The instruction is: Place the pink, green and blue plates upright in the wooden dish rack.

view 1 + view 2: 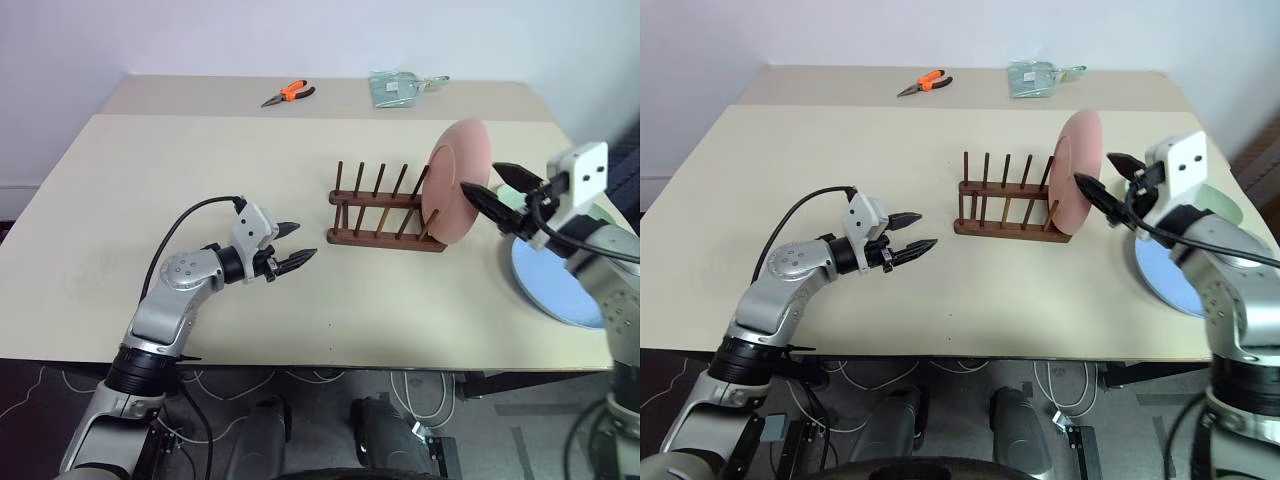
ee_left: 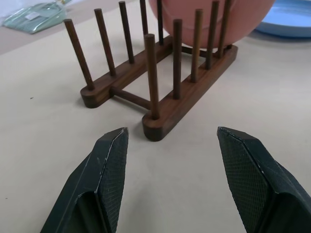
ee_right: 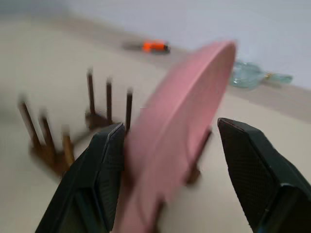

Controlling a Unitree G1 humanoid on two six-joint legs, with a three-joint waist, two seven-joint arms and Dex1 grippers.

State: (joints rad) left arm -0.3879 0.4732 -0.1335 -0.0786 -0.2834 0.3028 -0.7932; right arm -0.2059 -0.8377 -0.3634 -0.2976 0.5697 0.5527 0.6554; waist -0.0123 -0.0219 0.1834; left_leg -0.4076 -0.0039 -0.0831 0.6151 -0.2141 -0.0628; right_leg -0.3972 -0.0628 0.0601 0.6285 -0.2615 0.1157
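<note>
Standing in the wooden dish rack point(image 1: 385, 215), pink plate point(image 1: 458, 180) faces the wide-spread right end effector point(image 1: 490, 185).

Pink plate point(image 1: 458, 180) hides right-end pegs of wooden dish rack point(image 1: 385, 212). Blue plate point(image 1: 556, 283) at table's point(image 1: 150, 200) right edge half covered by right arm; green plate point(image 1: 1223, 208) behind it mostly hidden. Right wrist view blurred, rack pegs smeared. Clear packet point(image 1: 398, 88) at far edge too small to identify.
</note>
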